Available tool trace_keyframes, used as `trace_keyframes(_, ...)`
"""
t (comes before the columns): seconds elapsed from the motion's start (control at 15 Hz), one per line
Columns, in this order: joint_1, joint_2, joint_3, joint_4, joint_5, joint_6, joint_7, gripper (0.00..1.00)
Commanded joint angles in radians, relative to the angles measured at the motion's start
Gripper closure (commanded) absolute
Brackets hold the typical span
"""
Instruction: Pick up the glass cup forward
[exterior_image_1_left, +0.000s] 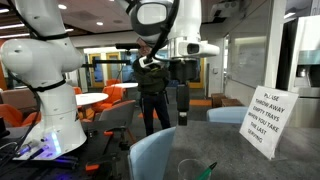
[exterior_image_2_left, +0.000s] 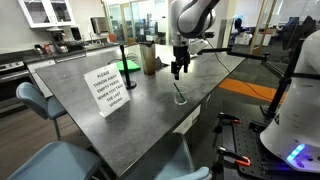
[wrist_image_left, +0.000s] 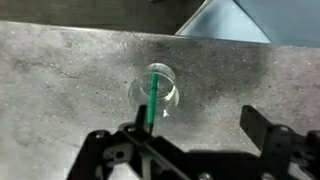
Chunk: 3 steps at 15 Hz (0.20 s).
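A grey table (exterior_image_2_left: 140, 118) carries a white sign (exterior_image_2_left: 110, 88) at left. Well to its right the glass cup (exterior_image_2_left: 180, 97) stands upright, a green straw (wrist_image_left: 152, 108) leaning inside. The gripper (exterior_image_2_left: 178, 70) hangs directly above, jaws spread wide, seemingly lined up to descend around the glass.

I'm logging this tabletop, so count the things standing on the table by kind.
glass cup: 1
green straw, in the cup: 1
white sign: 1
black post: 1
brownish container, too far to identify: 1
Total: 5
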Motion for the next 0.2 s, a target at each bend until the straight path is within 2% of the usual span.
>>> trace_keyframes(0.0,0.015,-0.106,0.027,-0.004,-0.038,-0.121,0.04,0.0)
trace_keyframes(0.13,0.022,-0.149,0.043,-0.005,-0.022,-0.138,0.024,0.0)
